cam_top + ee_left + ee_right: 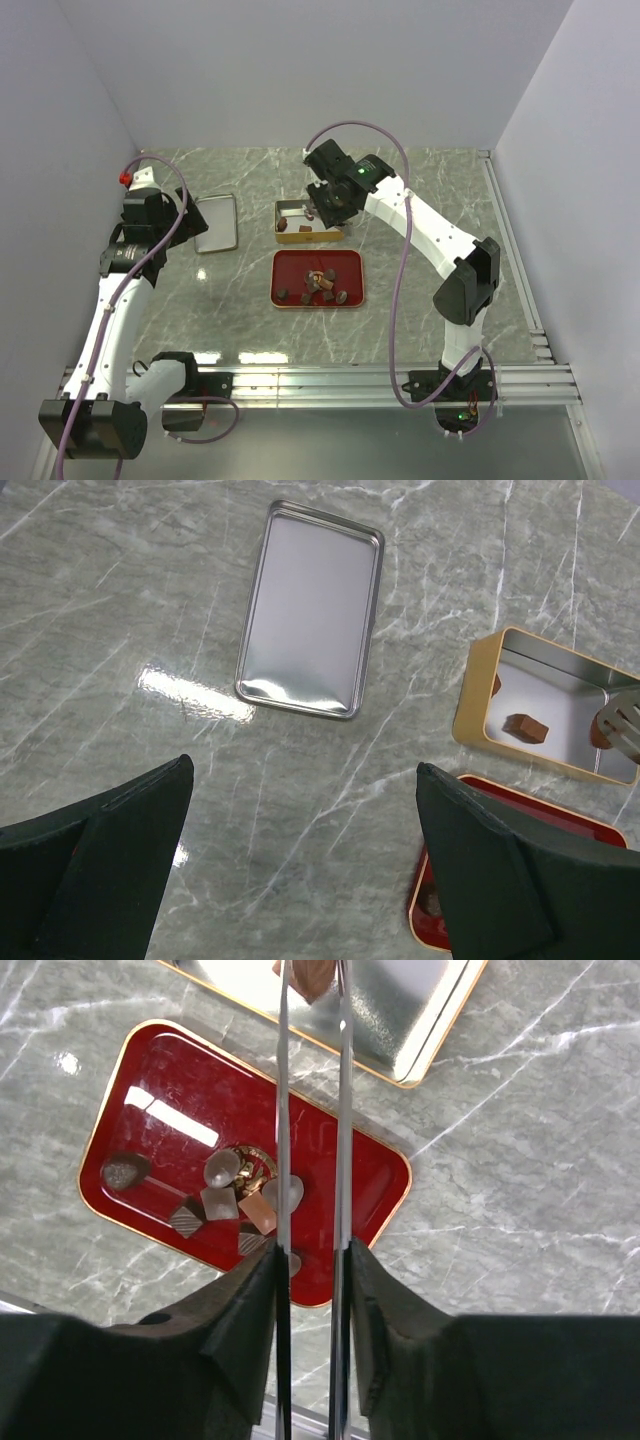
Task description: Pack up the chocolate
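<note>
Tongs [283,1110] clamped in right gripper [312,1260]; chocolate piece [313,975] between their tips, over gold tin [432,1028] ahead of it; left gripper [303,772] jaws wide apart.

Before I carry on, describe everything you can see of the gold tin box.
The gold rectangular tin box sits open and flat on the grey marble table, just beyond the red rectangular tray, a narrow gap apart. Its outer walls look gold, its inside shiny and mirror-like. At least one brown chocolate piece lies on its floor. The long metal tongs gripped in the right claw reach over it, their tips around another piece.
</note>
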